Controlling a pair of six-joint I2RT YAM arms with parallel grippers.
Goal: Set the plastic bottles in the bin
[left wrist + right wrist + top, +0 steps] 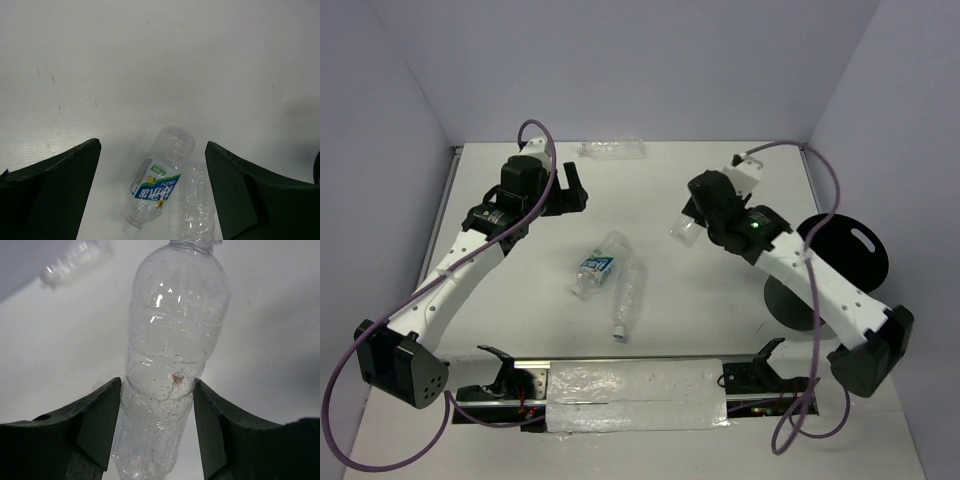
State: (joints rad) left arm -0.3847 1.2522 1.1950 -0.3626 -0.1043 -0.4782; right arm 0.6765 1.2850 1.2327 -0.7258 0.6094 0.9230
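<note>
On the white table (670, 180) we see the black bin (855, 262) at the right edge, beside the right arm. The right claw (157, 385) is clenched on a clear bottle (175, 330), its fingers pressing the body from both sides, apart from the bin. The left claw (152, 145) hangs released at far left, holding nothing. Mid-table the labelled bottle (600, 264) lies just beside a bare bottle (627, 295); a fourth bottle (612, 149) lies at the far edge
</note>
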